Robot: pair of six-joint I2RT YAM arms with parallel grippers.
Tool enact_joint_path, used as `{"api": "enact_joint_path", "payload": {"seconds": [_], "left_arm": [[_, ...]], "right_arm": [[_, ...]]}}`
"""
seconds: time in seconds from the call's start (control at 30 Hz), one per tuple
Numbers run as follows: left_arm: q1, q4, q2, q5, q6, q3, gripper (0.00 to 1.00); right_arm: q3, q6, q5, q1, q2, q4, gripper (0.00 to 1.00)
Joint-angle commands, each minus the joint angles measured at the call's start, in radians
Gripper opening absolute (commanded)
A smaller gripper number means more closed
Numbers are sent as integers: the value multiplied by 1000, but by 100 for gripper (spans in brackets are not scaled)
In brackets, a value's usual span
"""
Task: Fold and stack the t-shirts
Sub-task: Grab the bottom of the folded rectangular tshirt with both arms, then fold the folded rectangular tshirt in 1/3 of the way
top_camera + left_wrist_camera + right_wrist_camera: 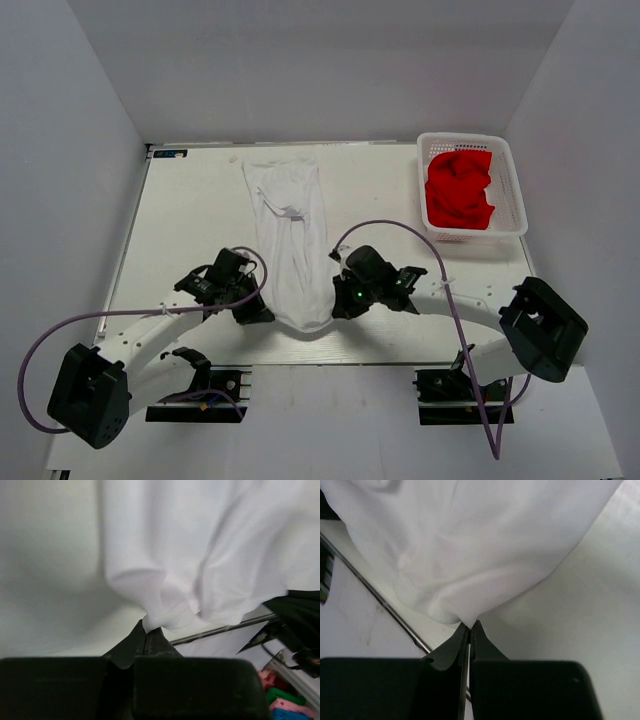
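Robot lab: white-walled booth [330, 70] around table [190, 210]

2 arms extend forward from their bases, wrists angled inward toward each other. The left gripper [252, 312] and right gripper [341, 303] match: jaws pressed together, each pinching the near hem of the white t-shirt [290, 240].

The white table [190, 220] carries two things. A white shirt [290, 230] lies bunched into a long strip down its middle, running from the far edge toward the near edge, where its end lifts off the surface. A basket [510, 200] sits at the far right corner, well apart from the shirt.
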Motion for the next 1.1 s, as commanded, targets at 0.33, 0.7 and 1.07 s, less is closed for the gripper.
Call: {"api": "enact_joint_path", "payload": {"seconds": [0.33,0.7,1.07], "left_arm": [[26,100,212,-387,45,385,0],[95,118,515,-470,134,697,0],[188,173,680,-395,219,842,0]], "right_arm": [[384,-60,407,-86,172,-47,0],[656,-148,351,-204,365,-46,0],[865,-198,238,-276,546,-60,0]]}}
